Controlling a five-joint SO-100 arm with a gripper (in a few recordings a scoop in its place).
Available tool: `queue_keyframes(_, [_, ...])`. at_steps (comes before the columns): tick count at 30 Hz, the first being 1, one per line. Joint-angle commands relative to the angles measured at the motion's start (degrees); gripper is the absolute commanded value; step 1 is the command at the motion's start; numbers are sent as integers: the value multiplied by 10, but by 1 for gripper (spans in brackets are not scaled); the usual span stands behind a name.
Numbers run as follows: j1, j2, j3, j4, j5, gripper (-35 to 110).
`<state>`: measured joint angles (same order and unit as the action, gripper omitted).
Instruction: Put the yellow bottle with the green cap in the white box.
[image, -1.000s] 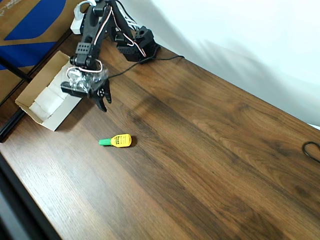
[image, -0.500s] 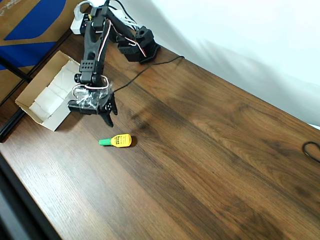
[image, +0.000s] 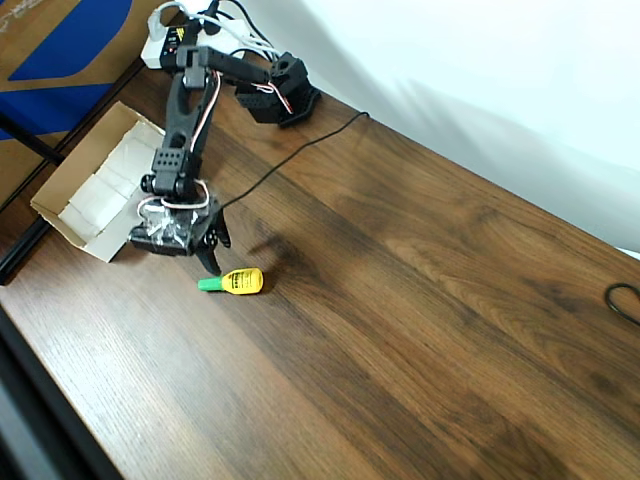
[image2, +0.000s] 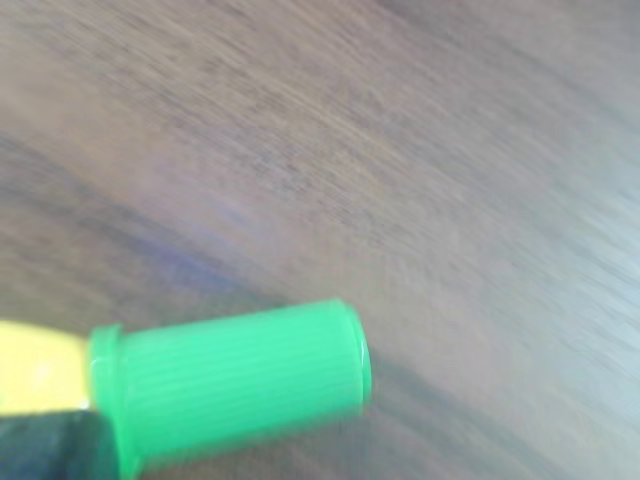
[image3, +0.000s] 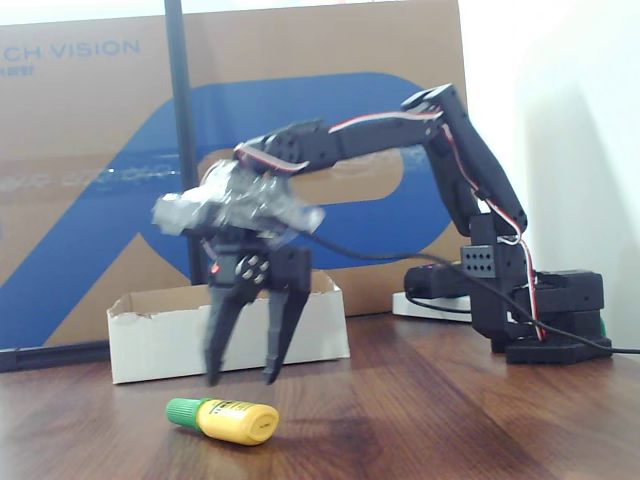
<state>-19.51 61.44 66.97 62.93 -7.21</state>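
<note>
From my side, the nearest thing in the fixed view is the yellow bottle with the green cap (image3: 224, 419), lying flat on the wooden table (image3: 450, 420). It is small and squat, with a rounded yellow body carrying dark print along its side and a narrow bright green cap at its left end in this view. The wrist view gives me the cap close up: ribbed lengthwise, with a small collar where it meets the yellow body, though the picture is blurred. There the cap points right, with bare wood grain behind it.

The gripper (image3: 243, 378) hangs just above and slightly behind the bottle, fingers pointing down. I see clear air between the fingertips and the bottle, so nothing is being touched. The two dark fingers are spread apart with an obvious gap between them and nothing in it. In the overhead view the gripper (image: 214, 256) sits just up and left of the bottle (image: 232, 282), whose cap points left.

Farther back stands the white box (image3: 225, 335), a long shallow tray with tan rim edges; the overhead view shows white folded dividers inside it (image: 97, 196). The bottle lies outside the box, near it on the table. Behind the box leans a large brown-and-blue cardboard sheet (image3: 90, 150).
</note>
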Motion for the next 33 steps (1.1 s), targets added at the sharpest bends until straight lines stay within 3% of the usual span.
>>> queue_keyframes(1, [6,11,-56,4,3,29])
queue_keyframes(8, [8,-8,-70,-26,4,37])
queue_keyframes(27, [12,-79,-75,-20,-5,33])
queue_keyframes(33, [6,-77,-75,-13,-5,24])
